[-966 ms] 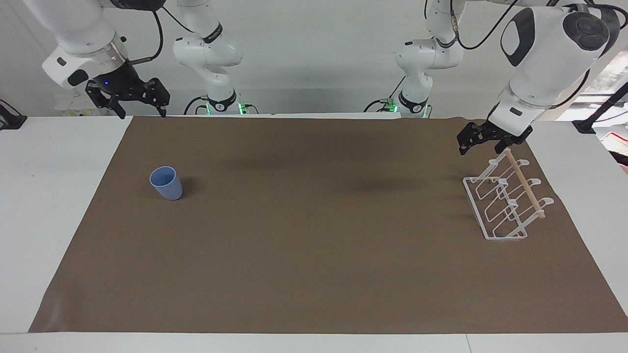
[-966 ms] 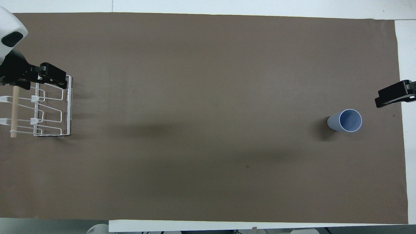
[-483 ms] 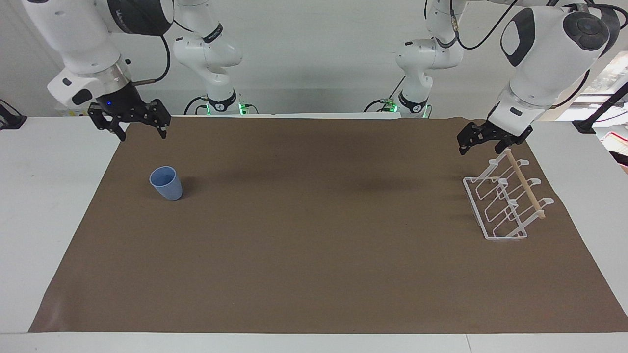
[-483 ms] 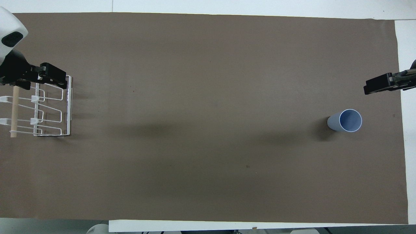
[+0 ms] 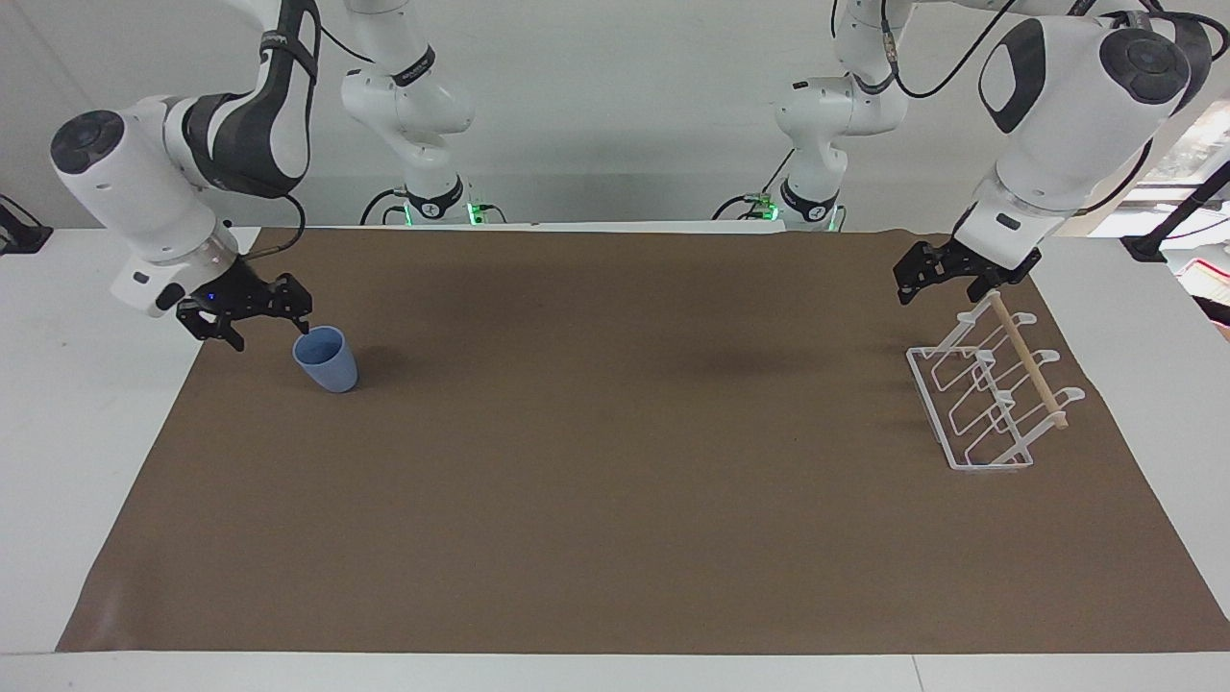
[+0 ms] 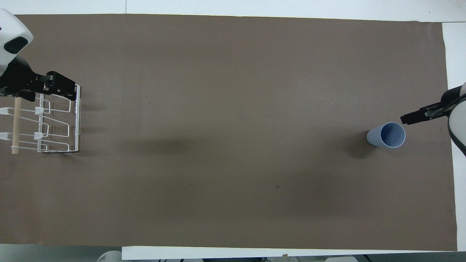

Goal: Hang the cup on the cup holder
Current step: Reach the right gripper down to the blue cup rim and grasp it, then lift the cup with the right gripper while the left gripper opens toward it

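The light-blue cup stands upright, mouth up, on the brown mat toward the right arm's end of the table; it also shows in the overhead view. My right gripper is open and still well above the cup's height; in the overhead view the right gripper is just off the rim. The white wire cup holder with its wooden dowel stands at the left arm's end. My left gripper hangs open over the holder's end that is nearer to the robots and waits.
The brown mat covers most of the white table. The cup stands close to the mat's edge at the right arm's end.
My right gripper has come down from above the mat's edge and moved toward the cup. The left arm, the cup and the holder have not moved.
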### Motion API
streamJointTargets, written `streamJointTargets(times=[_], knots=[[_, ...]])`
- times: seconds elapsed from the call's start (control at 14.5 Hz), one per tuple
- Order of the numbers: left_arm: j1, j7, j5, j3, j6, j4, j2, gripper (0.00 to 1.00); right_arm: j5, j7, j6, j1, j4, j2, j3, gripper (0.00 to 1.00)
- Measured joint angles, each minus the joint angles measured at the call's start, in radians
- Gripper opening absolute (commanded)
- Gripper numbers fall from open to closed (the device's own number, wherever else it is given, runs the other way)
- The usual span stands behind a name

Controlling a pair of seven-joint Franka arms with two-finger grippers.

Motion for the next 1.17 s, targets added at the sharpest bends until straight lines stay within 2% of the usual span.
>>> streamJointTargets(times=[0.34,0.62,0.9,1.03,1.17], knots=[[0.000,-0.001,0.000,0.000,0.000,-0.010,0.000,1.00,0.000,-0.051,0.159,-0.031,-0.128,0.008,0.000,0.87],[0.000,-0.038,0.000,0.000,0.000,-0.016,-0.001,1.00,0.000,-0.054,0.201,-0.032,-0.160,0.045,0.001,0.72],[0.000,-0.068,0.000,0.000,0.000,-0.032,-0.005,1.00,0.000,-0.055,0.201,-0.031,-0.169,0.052,0.004,0.39],[0.000,-0.081,0.000,0.000,0.000,-0.035,-0.007,1.00,0.000,-0.056,0.201,-0.029,-0.172,0.052,0.005,0.16],[0.000,-0.107,0.000,0.000,0.000,-0.036,-0.008,1.00,0.000,-0.056,0.201,-0.028,-0.176,0.052,0.006,0.04]])
